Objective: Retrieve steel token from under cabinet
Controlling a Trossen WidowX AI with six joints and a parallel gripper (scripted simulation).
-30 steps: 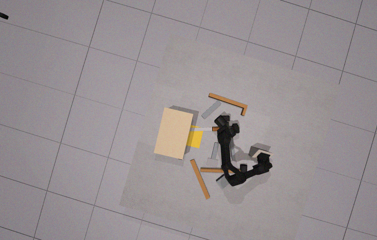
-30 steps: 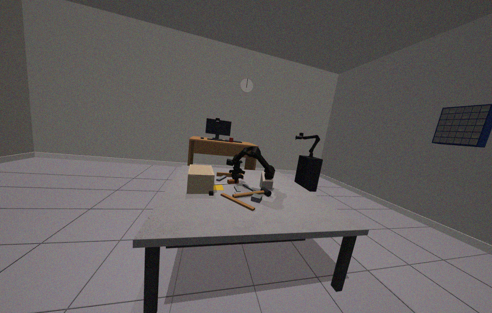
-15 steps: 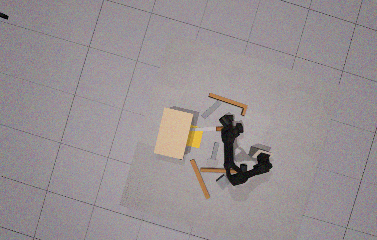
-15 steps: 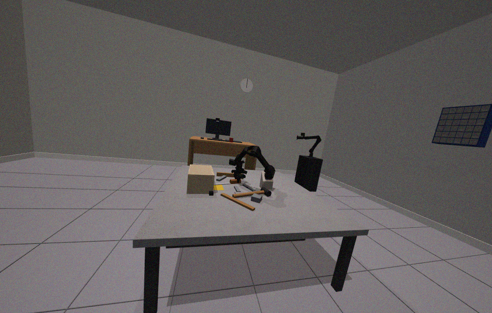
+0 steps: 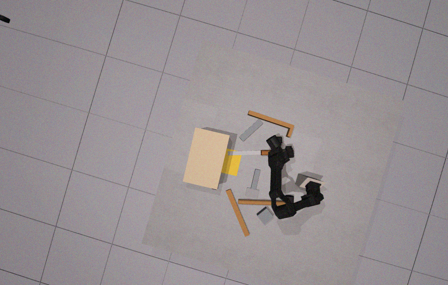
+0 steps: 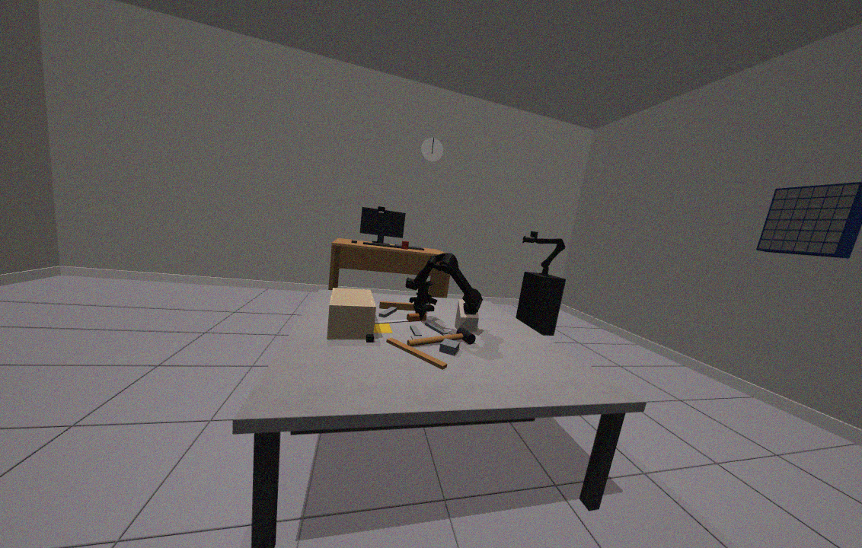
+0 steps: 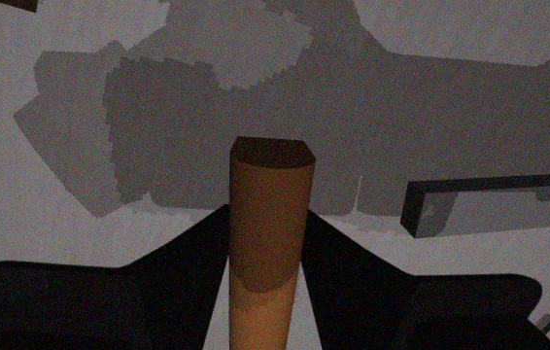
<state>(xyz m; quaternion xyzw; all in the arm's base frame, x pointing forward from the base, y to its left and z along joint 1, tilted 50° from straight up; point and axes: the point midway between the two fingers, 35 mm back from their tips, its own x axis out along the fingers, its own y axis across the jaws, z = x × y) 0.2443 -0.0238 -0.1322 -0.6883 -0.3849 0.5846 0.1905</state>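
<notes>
My gripper [image 5: 271, 152] [image 6: 423, 314] [image 7: 265, 214] is shut on the wooden handle [image 5: 264, 152] [image 6: 413, 317] [image 7: 270, 194] of a tool with a long pale blade [image 5: 248, 152]. The blade points at the front of the beige cabinet [image 5: 206, 157] [image 6: 351, 319], passing across the upper end of the yellow marked area [image 5: 232, 166] [image 6: 383, 328]. I cannot tell whether its tip is under the cabinet or how high the blade is. The steel token cannot be made out in any view.
An L-shaped wooden stick [image 5: 271, 119] and a grey bar [image 5: 251, 130] lie beyond the tool. On the other side are a grey T-shaped piece [image 5: 255, 179], a straight stick [image 5: 238, 212], a mallet with a wooden handle [image 5: 255, 202] [image 6: 435, 339] and a grey block [image 5: 265, 216] [image 6: 449, 347].
</notes>
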